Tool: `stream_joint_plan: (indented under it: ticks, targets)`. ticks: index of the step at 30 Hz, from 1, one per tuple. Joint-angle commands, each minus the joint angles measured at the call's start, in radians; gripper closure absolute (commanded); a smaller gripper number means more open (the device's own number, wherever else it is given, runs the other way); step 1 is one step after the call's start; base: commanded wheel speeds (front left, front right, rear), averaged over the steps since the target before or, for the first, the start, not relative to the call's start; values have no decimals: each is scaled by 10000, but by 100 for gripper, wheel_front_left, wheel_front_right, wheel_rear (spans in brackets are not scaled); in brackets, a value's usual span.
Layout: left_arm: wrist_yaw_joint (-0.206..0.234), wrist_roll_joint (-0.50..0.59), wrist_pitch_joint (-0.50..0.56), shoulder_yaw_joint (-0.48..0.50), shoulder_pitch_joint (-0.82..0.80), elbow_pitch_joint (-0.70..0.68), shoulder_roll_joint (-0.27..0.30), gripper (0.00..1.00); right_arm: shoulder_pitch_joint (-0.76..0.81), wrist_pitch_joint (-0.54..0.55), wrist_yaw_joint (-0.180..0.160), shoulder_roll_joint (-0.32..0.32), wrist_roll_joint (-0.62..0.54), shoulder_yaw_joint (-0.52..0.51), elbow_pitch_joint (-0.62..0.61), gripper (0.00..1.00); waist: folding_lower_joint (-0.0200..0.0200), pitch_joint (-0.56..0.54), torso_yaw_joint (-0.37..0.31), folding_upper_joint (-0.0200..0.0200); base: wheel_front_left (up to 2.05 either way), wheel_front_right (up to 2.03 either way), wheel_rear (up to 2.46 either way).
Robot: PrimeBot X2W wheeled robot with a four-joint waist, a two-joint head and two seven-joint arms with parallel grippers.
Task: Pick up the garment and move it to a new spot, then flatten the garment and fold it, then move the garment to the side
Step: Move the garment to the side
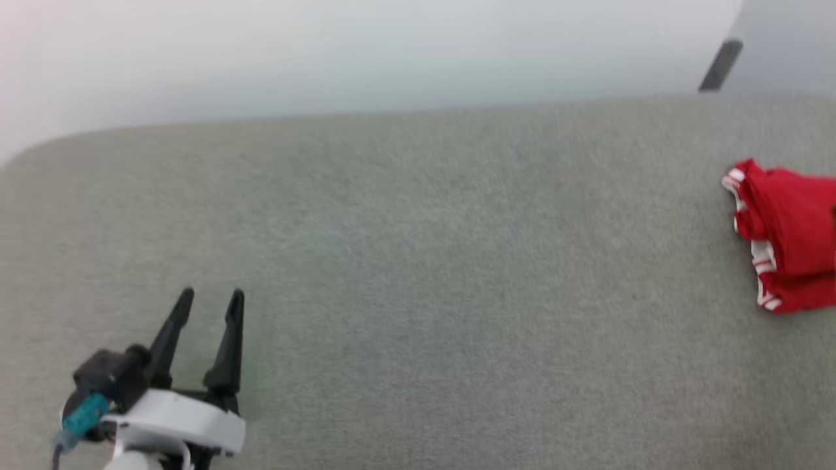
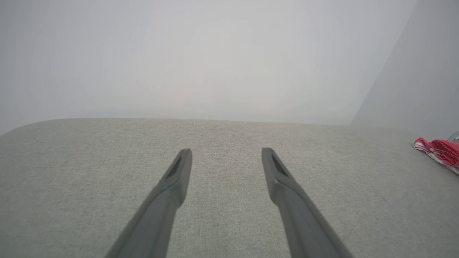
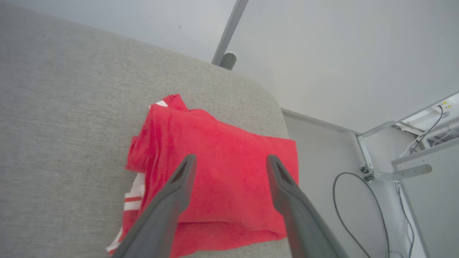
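Note:
The garment [image 1: 787,235] lies folded into a red bundle with white striped trim at the right edge of the grey padded surface [image 1: 418,281]. In the right wrist view the garment [image 3: 218,172] sits near the surface's rounded corner, and my right gripper [image 3: 229,161] hovers over it, open, with its fingers apart and nothing between them. My left gripper [image 1: 212,300] moves above the surface at the lower left of the head view, open and empty, far from the cloth. In the left wrist view its open fingers [image 2: 179,172] point across bare fabric, with the garment [image 2: 439,150] at the far right.
A pale wall rises behind the surface. Past its right edge the floor drops away, with a metal frame [image 3: 391,168], a black cable [image 3: 344,211] and a slanted post [image 3: 229,32]. The grey surface between both grippers is wide bare fabric.

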Motion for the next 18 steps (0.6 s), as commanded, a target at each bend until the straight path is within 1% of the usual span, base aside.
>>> stream_joint_plan:
  ticks: [1,8,10,13,18]
  targets:
    - [86,139,7,96,315,48,-46,0,476,-271,-11,199,250,-158,-101,0,-1,-960,690,0,0,0,0]
    - [355,220,7,356,1074,-11,-149,0,1897,-1449,-13,741,511,-387,-646,0,-1,-1656,1204,0,0,0,0]
    - [392,256,8,480,1239,-80,-89,0,2191,-1759,-13,922,643,-477,-847,0,-1,-1743,1289,0,0,0,0]
    - [359,244,8,600,1464,-118,-63,0,2708,-2197,-13,1175,787,-602,-1119,0,-1,-1859,1430,0,0,0,0]
    - [357,191,7,782,1831,-217,-182,0,3429,-2783,-13,1587,747,-899,-1686,0,-1,-2034,1593,0,0,0,0]
